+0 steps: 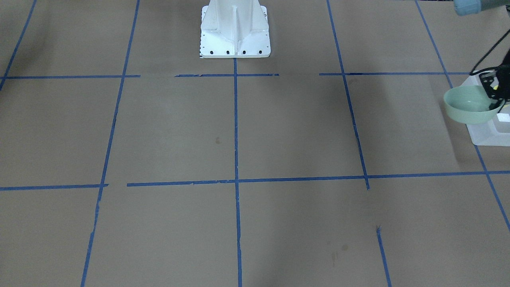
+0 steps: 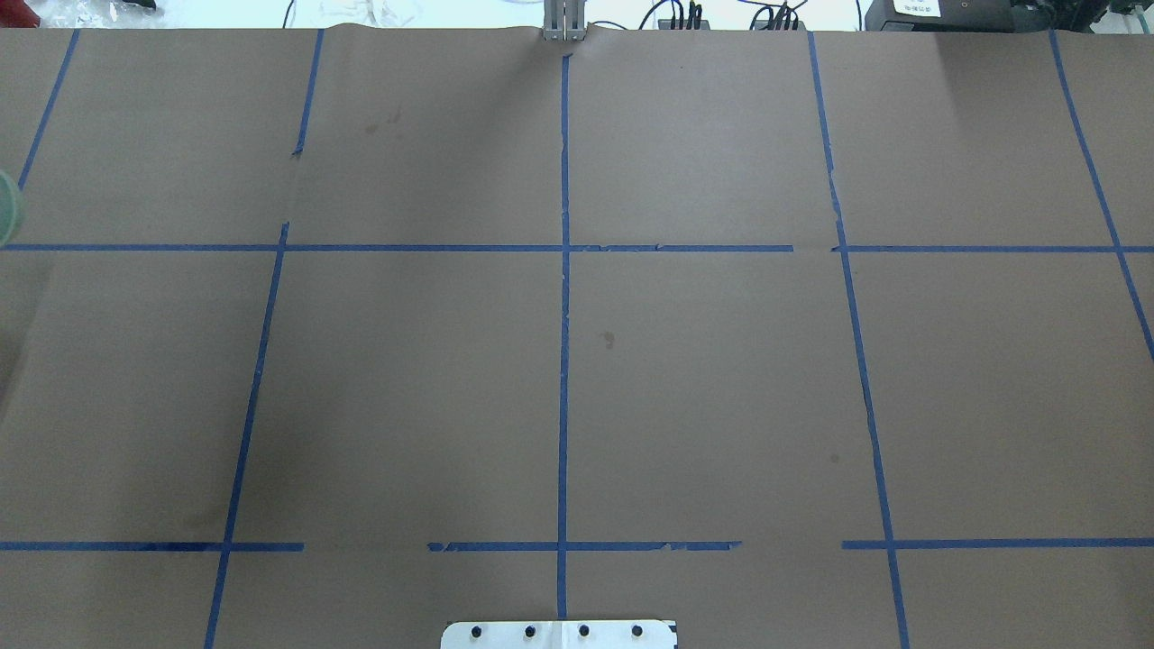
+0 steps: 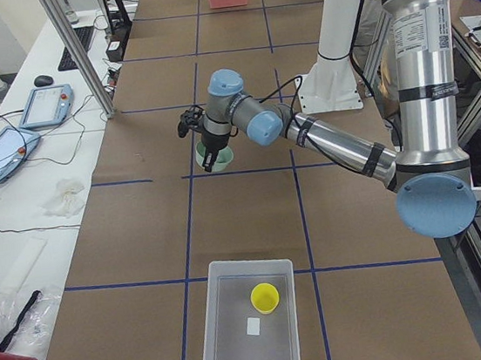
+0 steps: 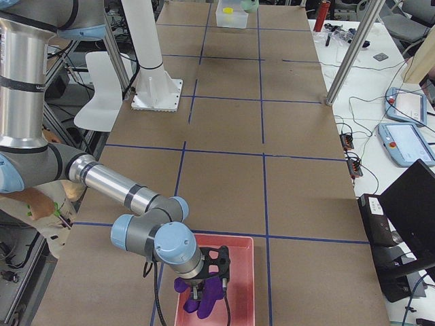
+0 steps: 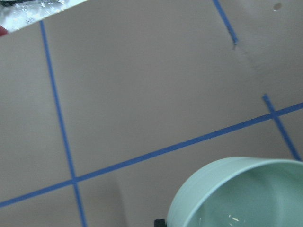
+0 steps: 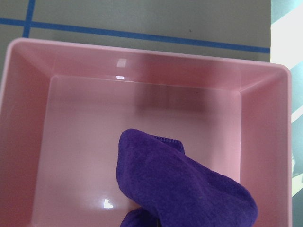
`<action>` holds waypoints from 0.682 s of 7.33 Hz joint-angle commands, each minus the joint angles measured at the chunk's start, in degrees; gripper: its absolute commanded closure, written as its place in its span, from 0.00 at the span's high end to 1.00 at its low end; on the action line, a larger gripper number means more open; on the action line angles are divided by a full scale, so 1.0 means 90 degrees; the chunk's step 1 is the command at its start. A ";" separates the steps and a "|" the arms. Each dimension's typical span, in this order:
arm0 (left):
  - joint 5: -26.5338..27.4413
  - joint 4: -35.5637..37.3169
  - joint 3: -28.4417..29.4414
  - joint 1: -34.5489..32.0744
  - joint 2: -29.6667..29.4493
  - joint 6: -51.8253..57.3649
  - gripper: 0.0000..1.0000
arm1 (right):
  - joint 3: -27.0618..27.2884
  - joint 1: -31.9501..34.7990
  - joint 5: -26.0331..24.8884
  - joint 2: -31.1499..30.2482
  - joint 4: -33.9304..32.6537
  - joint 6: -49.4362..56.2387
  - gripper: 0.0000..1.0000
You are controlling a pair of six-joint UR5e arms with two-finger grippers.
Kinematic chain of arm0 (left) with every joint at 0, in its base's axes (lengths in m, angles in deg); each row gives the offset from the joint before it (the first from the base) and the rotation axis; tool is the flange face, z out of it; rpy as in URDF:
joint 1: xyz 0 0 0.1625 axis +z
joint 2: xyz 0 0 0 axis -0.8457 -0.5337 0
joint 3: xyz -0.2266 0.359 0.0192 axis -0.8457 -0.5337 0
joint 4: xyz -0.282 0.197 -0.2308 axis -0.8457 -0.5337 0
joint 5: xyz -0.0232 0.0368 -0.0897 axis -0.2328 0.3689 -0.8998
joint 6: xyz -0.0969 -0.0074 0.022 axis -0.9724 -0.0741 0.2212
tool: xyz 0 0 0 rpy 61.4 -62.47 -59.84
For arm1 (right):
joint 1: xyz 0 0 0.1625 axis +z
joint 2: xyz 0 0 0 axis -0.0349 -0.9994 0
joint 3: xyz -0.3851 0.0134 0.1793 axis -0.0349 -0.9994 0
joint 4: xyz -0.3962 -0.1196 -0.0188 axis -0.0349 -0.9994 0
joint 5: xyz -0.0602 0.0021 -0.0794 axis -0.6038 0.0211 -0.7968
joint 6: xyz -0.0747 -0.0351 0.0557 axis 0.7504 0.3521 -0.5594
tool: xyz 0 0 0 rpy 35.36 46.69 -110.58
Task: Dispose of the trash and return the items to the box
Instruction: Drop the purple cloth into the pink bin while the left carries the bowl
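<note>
The front view shows the left claw [image 1: 495, 90] pinching the rim of the bowl [image 1: 466, 107]; the side view shows the right claw [image 4: 202, 292] closed on the cloth [image 6: 184, 189].

Soft even light, slightly blurred close-ups

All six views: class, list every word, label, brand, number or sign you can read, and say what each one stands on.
No text reads clearly in any view.
On the floor of the box, a small white label: too small to read.
On the left arm, a sticker: print too small to read.
On the black device past the table's far edge, a white tag: blurred, unreadable.
</note>
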 commanded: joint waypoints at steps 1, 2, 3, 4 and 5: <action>-0.0154 0.0014 0.1445 -0.1459 -0.0330 0.2319 0.00 | -0.0753 -0.0011 0.0001 0.0211 0.0468 -0.0053 0.08; -0.0164 0.0023 0.1916 -0.1783 -0.0360 0.2899 0.00 | -0.0794 -0.0040 0.0166 0.0232 0.0478 -0.0295 0.99; -0.0203 0.0033 0.2385 -0.2164 -0.0351 0.3224 0.00 | -0.0756 -0.0088 0.0351 0.0232 0.0507 -0.0365 1.00; -0.0339 0.0014 0.3066 -0.2496 -0.0360 0.3720 0.00 | -0.0659 -0.0224 0.0469 0.0270 0.0507 -0.0414 1.00; -0.0321 0.0042 0.3237 -0.2519 -0.0360 0.3725 0.00 | -0.0407 -0.0438 0.0538 0.0687 0.0430 -0.0820 1.00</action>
